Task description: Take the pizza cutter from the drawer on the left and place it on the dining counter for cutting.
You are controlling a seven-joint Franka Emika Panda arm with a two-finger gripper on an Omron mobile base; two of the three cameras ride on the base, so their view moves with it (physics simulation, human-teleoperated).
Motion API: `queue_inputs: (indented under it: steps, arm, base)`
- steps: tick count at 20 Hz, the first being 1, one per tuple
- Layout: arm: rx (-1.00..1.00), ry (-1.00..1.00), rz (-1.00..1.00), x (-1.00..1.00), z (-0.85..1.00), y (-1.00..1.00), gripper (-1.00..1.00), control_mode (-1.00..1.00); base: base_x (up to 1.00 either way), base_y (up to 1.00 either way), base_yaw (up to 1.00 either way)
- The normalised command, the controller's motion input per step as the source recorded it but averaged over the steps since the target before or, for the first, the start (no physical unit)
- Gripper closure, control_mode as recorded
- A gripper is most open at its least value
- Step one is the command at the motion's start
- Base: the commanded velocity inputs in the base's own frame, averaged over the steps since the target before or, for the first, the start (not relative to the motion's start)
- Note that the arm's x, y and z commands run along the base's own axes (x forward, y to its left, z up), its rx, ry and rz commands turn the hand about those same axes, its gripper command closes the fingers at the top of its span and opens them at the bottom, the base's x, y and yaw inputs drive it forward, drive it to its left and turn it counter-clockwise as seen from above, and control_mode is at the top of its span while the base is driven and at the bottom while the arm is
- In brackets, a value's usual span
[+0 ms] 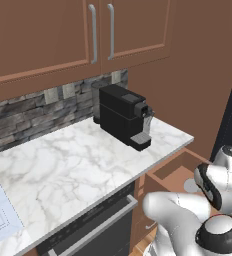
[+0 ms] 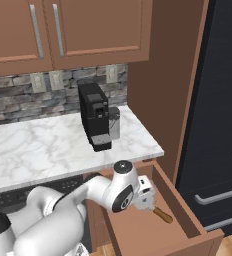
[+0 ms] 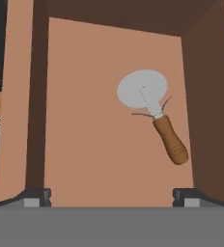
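A: Where is the tool (image 3: 111,195) placed?
B: Above the pulled-out drawer (image 3: 85,120), fingers spread wide, nothing held.
A: And the pizza cutter (image 3: 152,113)?
B: Flat on the drawer floor, right of centre. A descent onto the handle is needed next.

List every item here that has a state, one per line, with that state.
drawer: pulled open
pizza cutter: lying flat on the drawer floor, not gripped
gripper: open, above the drawer, fingers wide apart
upper cabinet doors: closed
coffee machine: upright on the marble worktop
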Motion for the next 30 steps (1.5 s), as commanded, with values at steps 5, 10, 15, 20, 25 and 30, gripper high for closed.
queue_inputs:
  steps: [5, 10, 15, 20, 25, 30]
  arm:
    - [0.00, 0.00, 0.11, 0.21, -0.09, -0.23, -1.00, -1.00]
    - [0.00, 0.00, 0.04, 0.22, -0.07, -0.30, -1.00, -1.00]
    - [0.00, 0.00, 0.04, 0.21, -0.23, -0.20, -1.00, -1.00]
    - [0.00, 0.00, 0.01, 0.21, -0.28, -0.11, -1.00, -1.00]
    - [0.00, 0.00, 0.00, 0.16, -0.27, -0.04, -1.00, -1.00]
    - [0.00, 0.00, 0.00, 0.11, -0.20, -0.02, -1.00, -1.00]
  base:
    - [0.00, 0.00, 0.00]
    - [0.00, 0.00, 0.00]
    - [0.00, 0.00, 0.00]
    - [0.00, 0.00, 0.00]
    - [0.00, 0.00, 0.00]
    - [0.00, 0.00, 0.00]
